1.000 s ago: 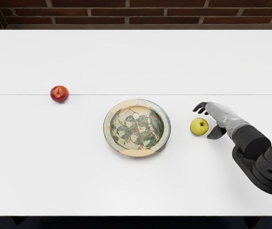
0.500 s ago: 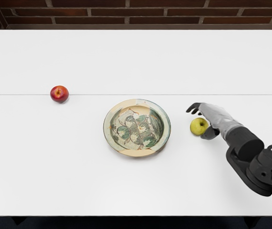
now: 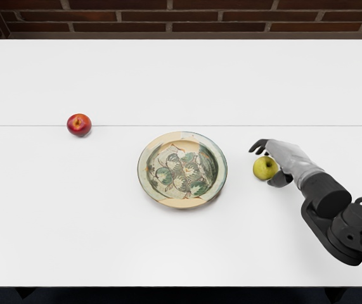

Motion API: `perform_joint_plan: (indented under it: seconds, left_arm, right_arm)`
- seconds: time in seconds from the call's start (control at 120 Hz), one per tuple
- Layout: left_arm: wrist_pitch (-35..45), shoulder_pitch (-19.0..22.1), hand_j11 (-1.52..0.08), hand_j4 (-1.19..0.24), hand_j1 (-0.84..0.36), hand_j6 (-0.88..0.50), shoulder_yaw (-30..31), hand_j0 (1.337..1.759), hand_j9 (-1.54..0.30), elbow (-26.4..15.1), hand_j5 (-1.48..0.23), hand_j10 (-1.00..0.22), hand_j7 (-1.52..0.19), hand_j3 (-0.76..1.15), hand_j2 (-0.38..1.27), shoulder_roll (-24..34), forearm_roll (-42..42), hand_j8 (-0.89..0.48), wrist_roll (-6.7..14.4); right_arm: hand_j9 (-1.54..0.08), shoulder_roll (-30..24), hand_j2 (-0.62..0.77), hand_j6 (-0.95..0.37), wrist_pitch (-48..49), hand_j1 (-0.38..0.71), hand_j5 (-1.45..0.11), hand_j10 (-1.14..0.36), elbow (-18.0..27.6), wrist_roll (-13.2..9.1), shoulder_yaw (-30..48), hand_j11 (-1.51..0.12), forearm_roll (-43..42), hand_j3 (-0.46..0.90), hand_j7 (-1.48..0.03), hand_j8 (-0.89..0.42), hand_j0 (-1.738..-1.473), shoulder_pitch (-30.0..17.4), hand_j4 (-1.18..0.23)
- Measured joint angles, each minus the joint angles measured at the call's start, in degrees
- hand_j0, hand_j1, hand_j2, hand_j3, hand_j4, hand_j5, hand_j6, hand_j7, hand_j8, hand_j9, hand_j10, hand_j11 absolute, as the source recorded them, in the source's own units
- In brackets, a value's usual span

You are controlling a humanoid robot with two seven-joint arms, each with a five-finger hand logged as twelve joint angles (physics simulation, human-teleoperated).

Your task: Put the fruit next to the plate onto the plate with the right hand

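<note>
A yellow-green apple point(image 3: 264, 169) rests on the white table just right of the patterned plate point(image 3: 182, 169), which holds nothing. My right hand point(image 3: 270, 161) comes in from the lower right and cups the apple from its right side. The fingers point(image 3: 257, 147) reach over the far side and the thumb point(image 3: 278, 180) sits at the near side. They are spread and not closed on the fruit. The apple stays on the table. The left arm is out of view.
A red apple point(image 3: 78, 124) lies far to the left of the plate. The table point(image 3: 181, 76) runs back to a brick wall, and its front edge is near the bottom of the view.
My right hand has moved left to the yellow-green apple, and its fingers now reach around it. The apple, the plate and the red apple have not moved.
</note>
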Motion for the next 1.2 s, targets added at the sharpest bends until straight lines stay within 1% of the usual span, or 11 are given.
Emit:
perform_joint_plan:
  seconds: [0.392, 0.642, 0.817, 0.858, 1.075, 1.2]
  left_arm:
    - [0.0, 0.0, -0.01, -0.01, 0.34, -0.01, 0.0, 1.658, -0.01, 0.0, -0.01, -0.01, -0.01, 0.00, 0.00, 0.0, 0.0, -0.01, 0.0]
    - [0.0, -0.2, -0.01, -0.01, 0.34, -0.01, 0.0, 1.658, -0.01, 0.0, -0.01, -0.01, -0.01, 0.00, 0.00, 0.0, 0.0, -0.01, 0.0]
    - [0.0, -0.2, -0.01, -0.01, 0.34, -0.01, 0.0, 1.658, -0.01, 0.0, -0.01, -0.01, -0.01, 0.00, 0.00, 0.0, 0.0, -0.01, 0.0]
    - [0.0, -0.2, -0.01, -0.01, 0.34, -0.01, 0.0, 1.658, -0.01, 0.0, -0.01, -0.01, -0.01, 0.00, 0.00, 0.0, 0.0, -0.01, 0.0]
    - [0.0, -0.3, -0.01, -0.01, 0.34, -0.01, 0.0, 1.658, -0.01, 0.0, -0.01, -0.01, -0.01, 0.00, 0.00, 0.0, 0.0, -0.01, 0.0]
    - [0.0, -0.3, -0.01, -0.01, 0.34, -0.01, 0.0, 1.658, -0.01, 0.0, -0.01, -0.01, -0.01, 0.00, 0.00, 0.0, 0.0, -0.01, 0.0]
  right_arm:
    - [-0.55, 0.2, -0.08, -0.43, -0.1, 0.16, -0.55, -0.43, -0.4, 0.0, 0.0, -0.55, -1.2, 0.00, -0.55, -0.43, -1.658, -0.8, -0.43]
    - [-0.59, 0.6, -0.09, -0.46, -0.1, 0.20, -0.59, -0.46, -0.6, 0.0, 0.0, -0.59, -1.3, 0.00, -0.59, -0.44, -1.658, -0.8, -0.46]
    - [-0.63, 1.0, -0.02, -0.49, -0.1, 0.21, -0.63, -0.48, -0.7, 0.0, 0.0, -0.63, -1.3, 0.00, -0.63, -0.43, -1.658, -0.8, -0.49]
    - [-0.64, 1.0, -0.03, -0.49, -0.1, 0.21, -0.63, -0.49, -0.7, 0.0, 0.0, -0.64, -1.3, 0.00, -0.64, -0.43, -1.657, -0.8, -0.49]
    - [-0.69, 1.0, -0.01, -0.47, 0.0, 0.22, -0.68, -0.52, -0.8, 0.0, 0.0, -0.69, -1.4, 0.00, -0.68, -0.41, -1.655, -0.8, -0.53]
    - [-0.73, 1.0, 0.02, -0.47, -0.1, 0.23, -0.71, -0.55, -0.8, 0.0, 0.0, -0.73, -1.4, 0.00, -0.72, -0.40, -1.654, -0.8, -0.56]
